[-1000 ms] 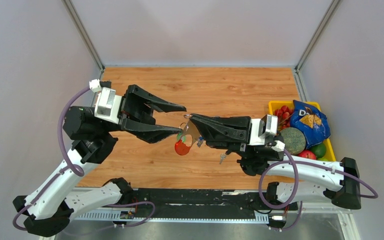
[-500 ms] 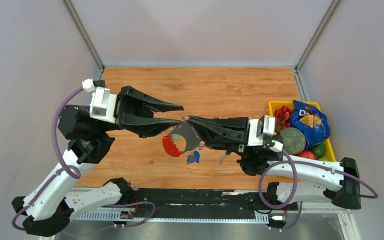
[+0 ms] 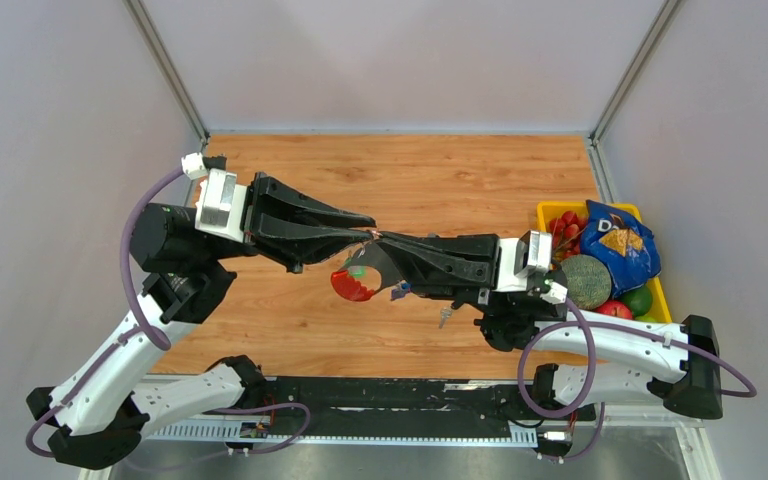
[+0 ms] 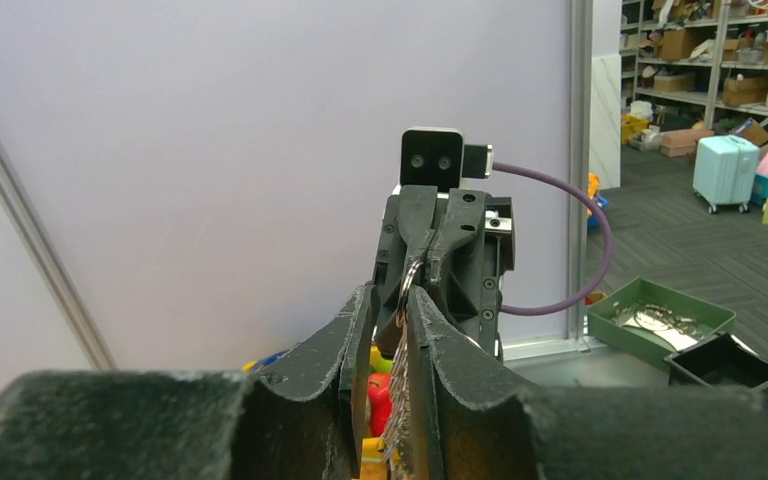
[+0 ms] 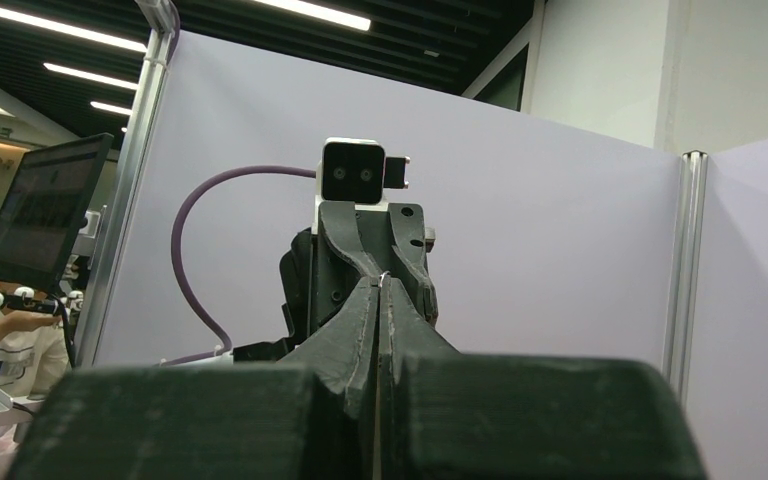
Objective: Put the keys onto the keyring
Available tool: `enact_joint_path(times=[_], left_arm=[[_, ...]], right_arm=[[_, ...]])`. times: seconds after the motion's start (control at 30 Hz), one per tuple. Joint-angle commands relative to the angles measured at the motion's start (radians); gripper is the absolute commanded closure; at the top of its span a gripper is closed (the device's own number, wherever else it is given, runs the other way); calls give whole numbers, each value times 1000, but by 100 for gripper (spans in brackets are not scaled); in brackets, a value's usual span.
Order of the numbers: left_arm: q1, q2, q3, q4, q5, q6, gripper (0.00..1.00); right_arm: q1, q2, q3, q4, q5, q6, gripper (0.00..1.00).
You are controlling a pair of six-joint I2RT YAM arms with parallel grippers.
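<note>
Left claw [image 3: 368, 232] has narrowed around the keyring [image 3: 352, 284] held by right claw [image 3: 381, 239]

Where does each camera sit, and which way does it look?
Top external: above and behind, looking down at the table; both arms show, left pincer and right pincer meeting at the keyring.
Left wrist: on the left arm, facing the right pincer past its own fingers.
Right wrist: on the right arm, facing the left pincer past its own shut fingers.
Shared: the two wrist views face each other.
</note>
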Motion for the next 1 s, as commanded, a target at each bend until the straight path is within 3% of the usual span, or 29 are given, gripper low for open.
enact_joint_path(times=[0.0,0.97], left_arm=[[-1,7,26,9,1,20,73],[0,-12,-39,52,22,-22,69]], right_arm=[[4,-24,7,39,-20,47,100],[4,-8,22,68,-7,43,100]])
